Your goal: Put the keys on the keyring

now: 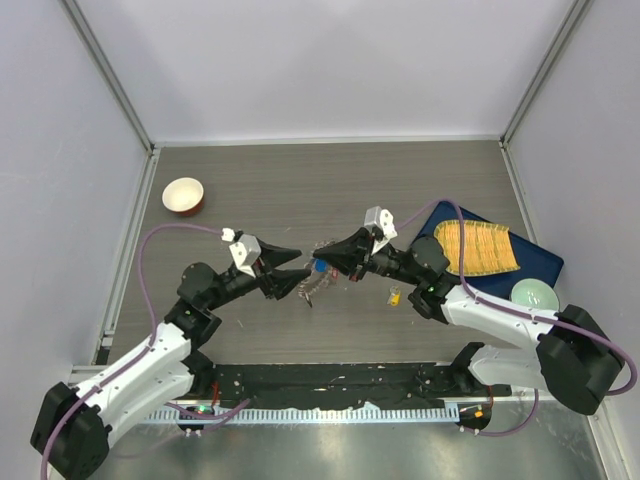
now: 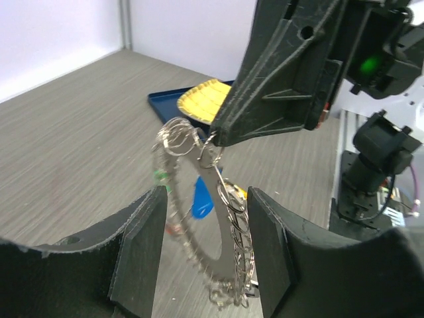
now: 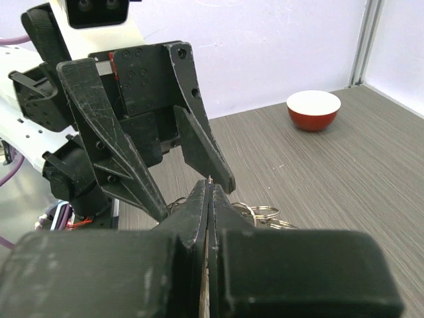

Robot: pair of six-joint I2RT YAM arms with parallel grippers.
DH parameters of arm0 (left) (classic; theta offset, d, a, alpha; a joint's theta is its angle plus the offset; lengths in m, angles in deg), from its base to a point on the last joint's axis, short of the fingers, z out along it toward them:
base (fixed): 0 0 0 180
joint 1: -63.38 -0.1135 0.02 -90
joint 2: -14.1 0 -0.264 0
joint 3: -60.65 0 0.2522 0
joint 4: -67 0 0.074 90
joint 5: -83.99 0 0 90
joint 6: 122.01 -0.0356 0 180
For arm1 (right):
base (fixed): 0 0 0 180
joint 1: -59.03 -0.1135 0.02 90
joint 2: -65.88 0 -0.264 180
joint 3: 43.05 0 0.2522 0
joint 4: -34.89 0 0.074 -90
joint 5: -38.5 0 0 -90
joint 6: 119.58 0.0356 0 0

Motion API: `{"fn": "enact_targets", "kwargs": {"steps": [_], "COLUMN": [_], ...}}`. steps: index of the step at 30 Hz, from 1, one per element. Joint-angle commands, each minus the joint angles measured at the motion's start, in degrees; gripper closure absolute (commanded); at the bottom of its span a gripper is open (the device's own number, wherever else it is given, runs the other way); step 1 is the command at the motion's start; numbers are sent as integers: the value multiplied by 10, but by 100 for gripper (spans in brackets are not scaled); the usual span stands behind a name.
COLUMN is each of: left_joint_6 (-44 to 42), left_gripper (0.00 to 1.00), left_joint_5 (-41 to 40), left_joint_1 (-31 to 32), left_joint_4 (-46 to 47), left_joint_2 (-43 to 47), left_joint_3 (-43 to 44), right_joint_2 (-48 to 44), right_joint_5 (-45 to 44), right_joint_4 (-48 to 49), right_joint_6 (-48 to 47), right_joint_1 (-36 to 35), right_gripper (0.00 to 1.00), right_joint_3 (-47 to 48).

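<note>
The toothed grey keyring (image 1: 313,284) hangs in the air between the two arms, with several small split rings on its rim (image 2: 213,228). My right gripper (image 1: 327,258) is shut on its top edge; in the right wrist view the gripper (image 3: 209,187) pinches a thin metal sliver. My left gripper (image 1: 303,265) is open, its fingers (image 2: 144,238) standing on either side of the ring without clearly touching it. A blue-tagged key (image 2: 202,197) hangs by the ring, with blurred green and red tags close by. A yellow-tagged key (image 1: 394,297) lies on the table.
A red-and-white bowl (image 1: 183,195) stands at the far left, also in the right wrist view (image 3: 313,109). A blue tray (image 1: 535,262) at the right holds a yellow ridged piece (image 1: 480,248). A pale green bowl (image 1: 535,295) sits beside it.
</note>
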Motion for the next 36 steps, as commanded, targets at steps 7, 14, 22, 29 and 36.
{"fn": "enact_targets", "kwargs": {"steps": [7, 14, 22, 29, 36], "left_joint_6": [32, 26, 20, 21, 28], "left_gripper": [48, 48, 55, 64, 74], "left_joint_5": [102, 106, 93, 83, 67], "left_joint_1": [-3, -3, -3, -3, -3], "left_joint_4": [121, 98, 76, 65, 66], "left_joint_2": [-28, -6, 0, -4, -1], "left_joint_3": [5, 7, 10, 13, 10], "right_joint_2": [-13, -6, -3, -4, -6], "right_joint_5": [45, 64, 78, 84, 93], "right_joint_4": [69, 69, 69, 69, 69], "right_joint_6": [11, 16, 18, 19, 19], "right_joint_1": [6, 8, 8, 8, 9], "right_gripper": [99, 99, 99, 99, 99], "right_joint_3": [12, 16, 21, 22, 23]}}
